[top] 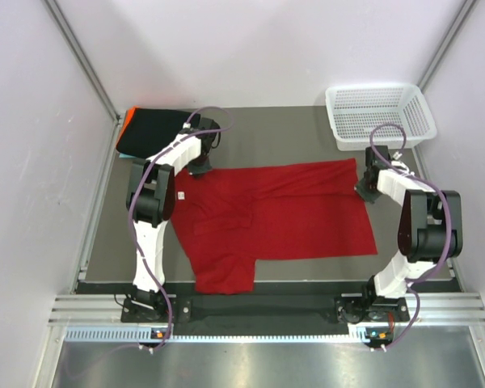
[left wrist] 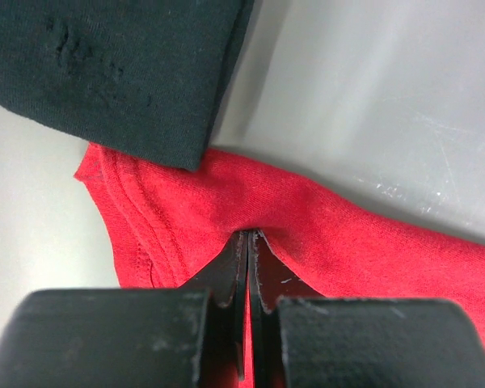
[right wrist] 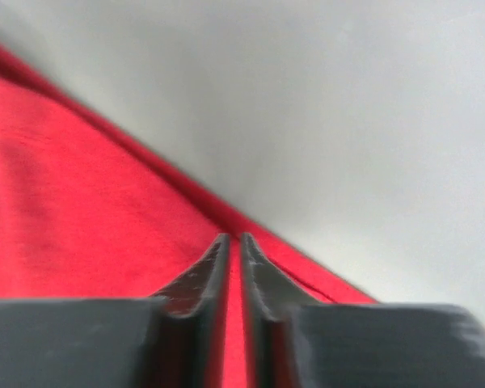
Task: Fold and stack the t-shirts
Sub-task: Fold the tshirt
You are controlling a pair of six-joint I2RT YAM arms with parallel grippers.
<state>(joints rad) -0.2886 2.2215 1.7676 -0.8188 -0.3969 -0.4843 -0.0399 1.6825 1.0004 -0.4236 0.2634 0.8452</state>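
A red t-shirt lies on the dark table with its far side folded over, one sleeve reaching toward the near edge. My left gripper is at the shirt's far left corner. In the left wrist view its jaws are pressed together on a raised pinch of the red cloth. My right gripper is at the shirt's right edge, where the folded strip ends; its fingers stand almost together with red cloth between them. A folded black t-shirt rests at the back left on an orange one, and the black one's edge overlaps the red corner.
A white mesh basket stands at the back right, just beyond the right arm. Light walls close in the table on the left, right and back. Bare grey table lies beyond the red hem.
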